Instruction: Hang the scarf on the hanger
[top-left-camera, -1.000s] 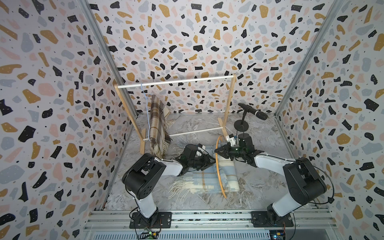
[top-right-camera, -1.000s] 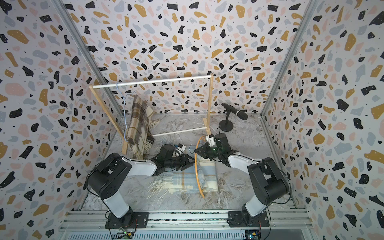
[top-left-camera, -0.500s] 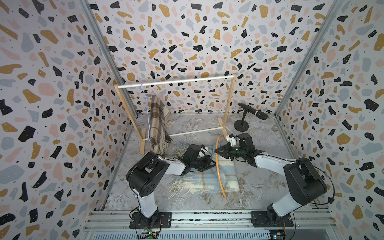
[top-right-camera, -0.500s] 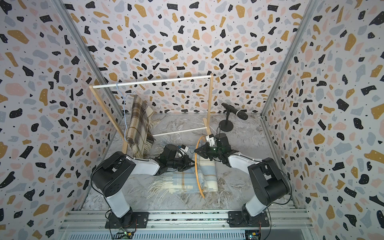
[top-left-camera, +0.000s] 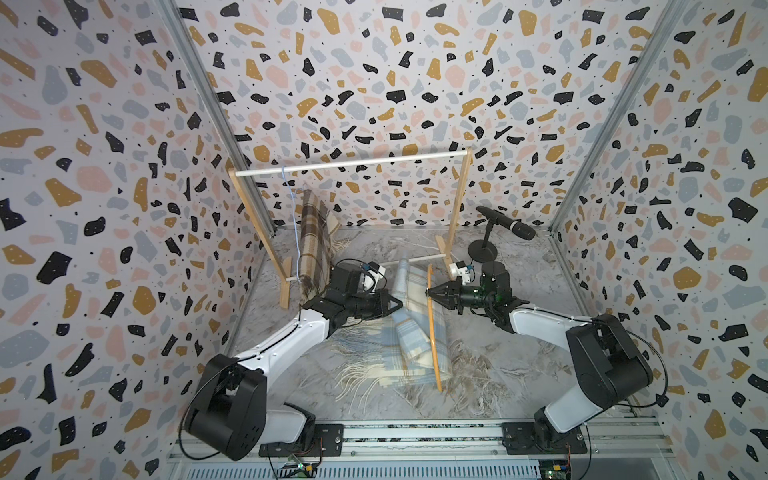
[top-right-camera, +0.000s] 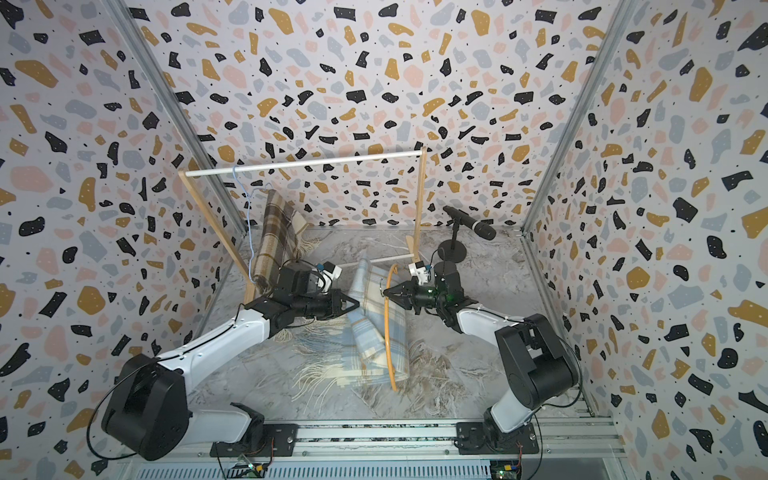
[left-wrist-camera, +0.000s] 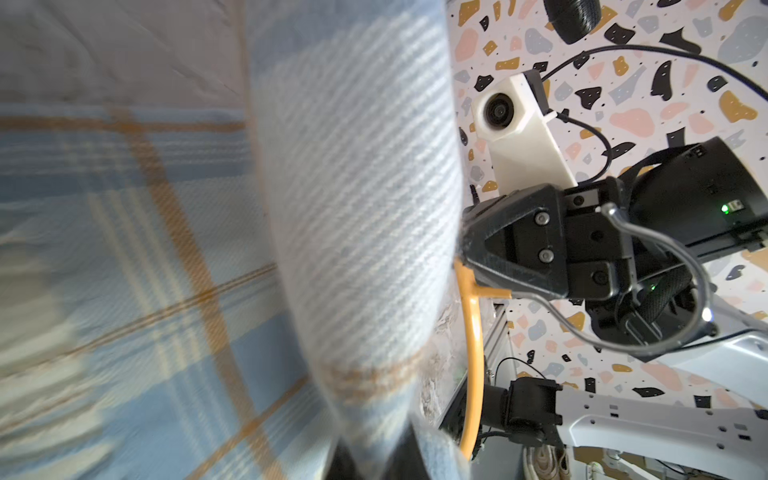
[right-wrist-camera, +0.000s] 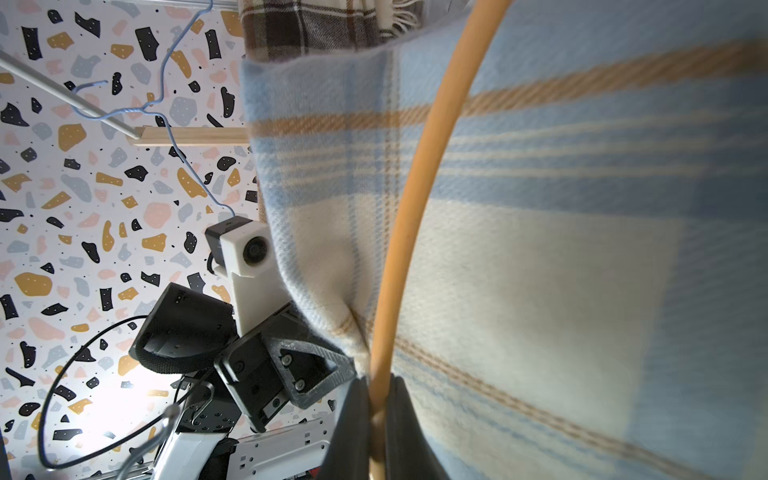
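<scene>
Left fingers (top-left-camera: 394, 306) are pressed together, pinching a raised fold of the blue plaid scarf (top-left-camera: 415, 349). The rest of the scarf lies on the bench (top-left-camera: 498, 374) between the arms. Right fingers (top-left-camera: 433, 291) are clamped on the upper rim of the orange hanger (top-left-camera: 432, 336). The hanger is held up over the scarf, near end clear of the bench. A brown scarf (top-left-camera: 313, 241) hangs from the rack (top-left-camera: 353, 164) behind.

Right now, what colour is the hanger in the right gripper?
The hanger is orange, clearest in the right wrist view.

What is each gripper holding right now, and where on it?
Left gripper pinches the blue scarf by a bunched edge fold. Right gripper clamps the orange hanger near its top end.
</scene>
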